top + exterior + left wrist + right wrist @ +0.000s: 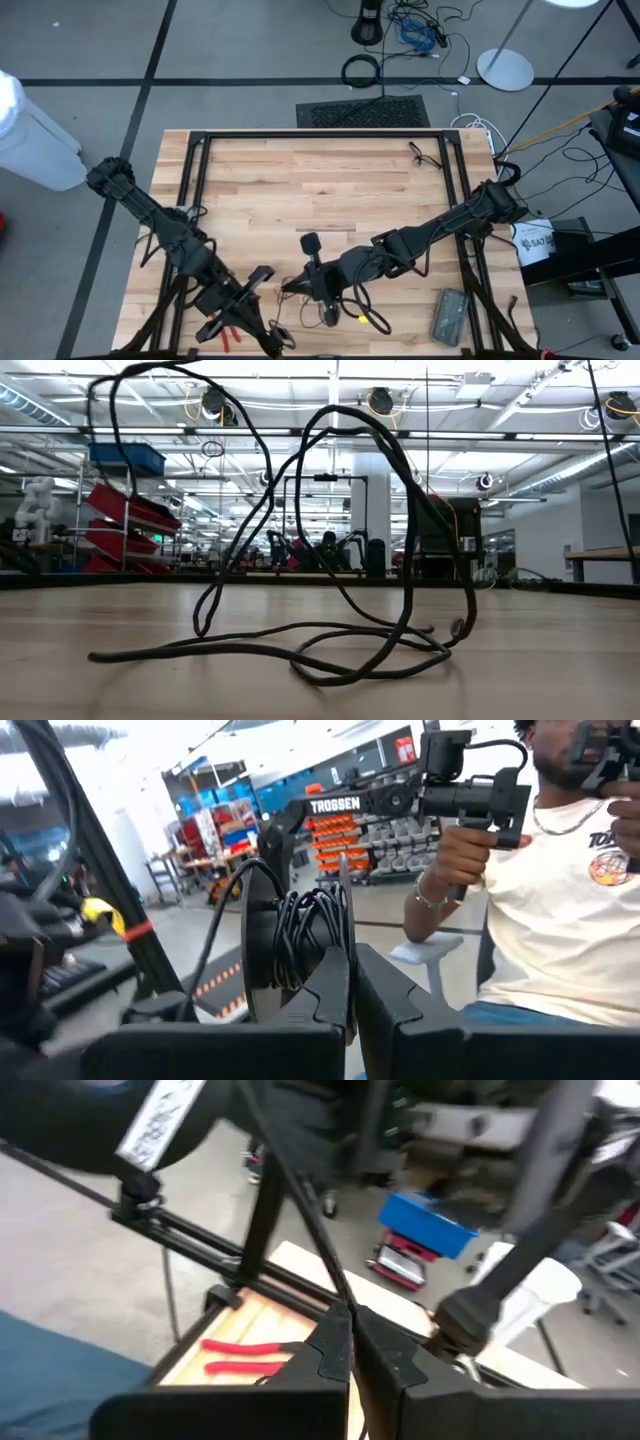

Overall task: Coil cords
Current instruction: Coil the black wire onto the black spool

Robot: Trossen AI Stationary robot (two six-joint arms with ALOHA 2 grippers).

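The coiling looks partly done: well above the bench (330, 190), the left pincer (350, 982) pinches the thin rim of a black spool wound with cord (305, 932), while the right pincer (350, 1330) is pressed together on a taut strand of cord. Loose cord sprawls at the lower centre of the high view, so more gathering remains. Nearby lie a grey case (449, 315) at lower right and red-handled pliers (229, 335) at lower left, close to the left arm.

Overhead camera straight down, table-level camera close, two wrist cameras
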